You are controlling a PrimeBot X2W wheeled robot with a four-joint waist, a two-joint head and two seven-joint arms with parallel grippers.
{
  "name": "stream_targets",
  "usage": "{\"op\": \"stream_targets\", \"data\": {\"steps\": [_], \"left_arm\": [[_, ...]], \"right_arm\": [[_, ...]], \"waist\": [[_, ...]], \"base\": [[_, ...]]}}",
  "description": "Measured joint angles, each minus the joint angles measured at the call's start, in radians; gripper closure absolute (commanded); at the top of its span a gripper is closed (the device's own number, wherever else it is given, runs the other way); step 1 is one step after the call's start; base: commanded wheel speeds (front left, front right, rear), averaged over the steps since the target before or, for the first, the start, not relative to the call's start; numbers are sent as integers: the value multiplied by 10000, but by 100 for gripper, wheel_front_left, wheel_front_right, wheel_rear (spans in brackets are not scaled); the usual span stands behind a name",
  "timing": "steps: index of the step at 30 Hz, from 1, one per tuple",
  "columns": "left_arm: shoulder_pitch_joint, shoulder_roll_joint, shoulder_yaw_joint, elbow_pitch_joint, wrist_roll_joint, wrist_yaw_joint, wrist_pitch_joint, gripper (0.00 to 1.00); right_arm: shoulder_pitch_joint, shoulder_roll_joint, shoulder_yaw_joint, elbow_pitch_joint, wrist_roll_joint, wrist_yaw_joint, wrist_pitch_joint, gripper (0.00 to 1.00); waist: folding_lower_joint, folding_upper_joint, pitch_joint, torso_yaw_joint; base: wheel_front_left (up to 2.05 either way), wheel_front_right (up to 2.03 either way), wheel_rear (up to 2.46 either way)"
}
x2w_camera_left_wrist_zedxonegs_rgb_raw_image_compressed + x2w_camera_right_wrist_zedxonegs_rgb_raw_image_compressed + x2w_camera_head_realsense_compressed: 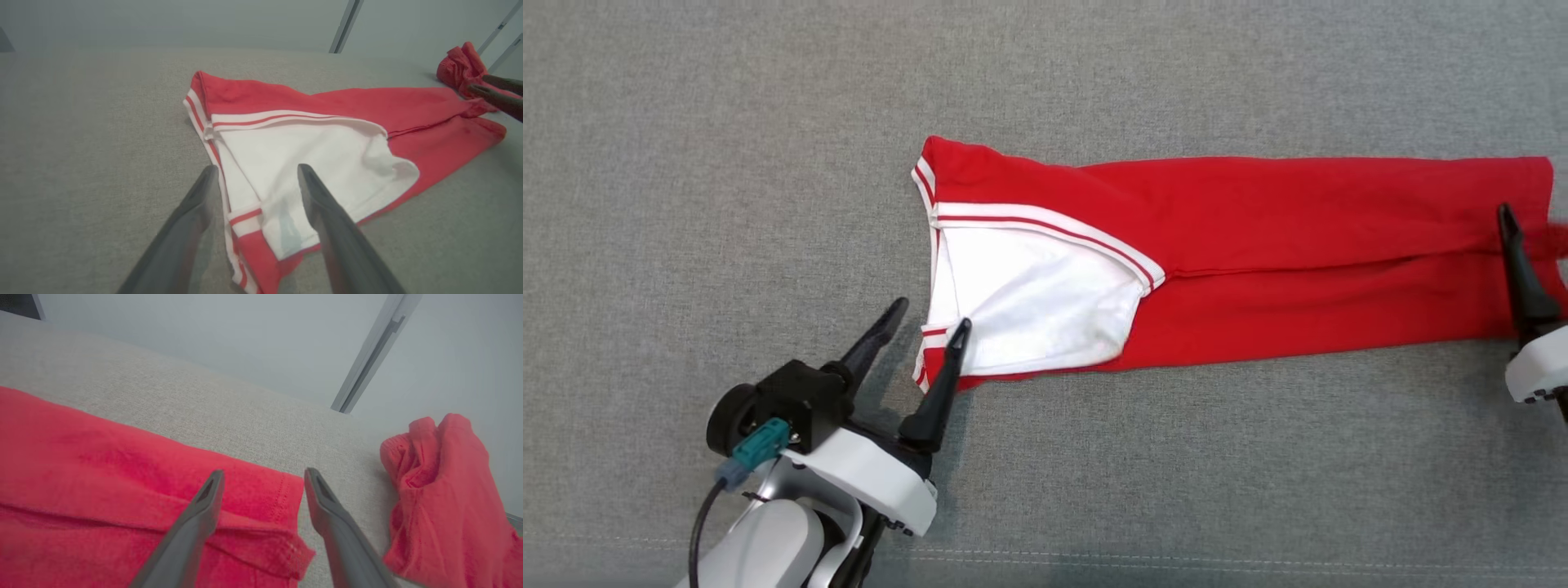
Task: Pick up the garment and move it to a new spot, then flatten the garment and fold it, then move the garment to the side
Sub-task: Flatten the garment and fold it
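Grey woven cloth surface (pixel 768 122) covers the work area, pale wall (pixel 204 335) behind it w/ a slim metal strip (pixel 367 363) running up. L gripper (pixel 931 313) sits at the near left in the head view, jaws spread wide, nothing clamped. Its two dark fingers (pixel 327 212) straddle the near-left corner of the garment (pixel 1298 245): one tip over bare surface, the other over the white part. Can't tell if the tips touch the cloth. R gripper (pixel 264 473) is at the far right, jaws also apart, gripping nothing. One of its tips is over red fabric at the hem end, the other over bare surface just beside the edge. Garment lies between the 2 grippers as a long red band, folded lengthwise, running left-right across the middle of the surface. At its left end a white panel (pixel 1029 302) w/ red-and-white striped trim shows on top. Hem corner by R gripper is a bit rumpled. Beyond the hem, apart from it, a 2nd red cloth (pixel 441 490) sits crumpled in a heap near the surface's edge.
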Motion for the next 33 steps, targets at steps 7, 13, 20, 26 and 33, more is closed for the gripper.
{"op": "stream_targets", "data": {"steps": [7, 13, 20, 26, 33], "left_arm": [[22, -27, 596, 86, -125, 268, -692, 0], [187, -100, 1214, 263, -222, 430, -1116, 0], [865, -433, 1962, 326, -180, 420, -1200, 0], [1460, -1106, 3101, -13, 451, -50, -1233, 0], [2451, -1937, 4165, 343, 1407, -1026, -1243, 0]], "right_arm": [[502, 604, -357, -1087, -21, 0, 0, 0], [941, 1114, -328, -1674, 105, 0, 0, 0], [1575, 1680, -224, -2042, 420, 0, 0, 0], [2065, 2138, -207, -2057, 752, 0, 0, 0], [2694, 2397, -244, -2033, 938, 0, 0, 0]], "waist": [[0, 0, -433, -148], [0, 0, -971, -282], [0, 0, -1698, -447], [0, 0, -2313, -619], [0, 0, -3095, -804]], "base": [[0, 0, 0], [0, 0, 0], [0, 0, 0], [0, 0, 0], [0, 0, 0]]}}
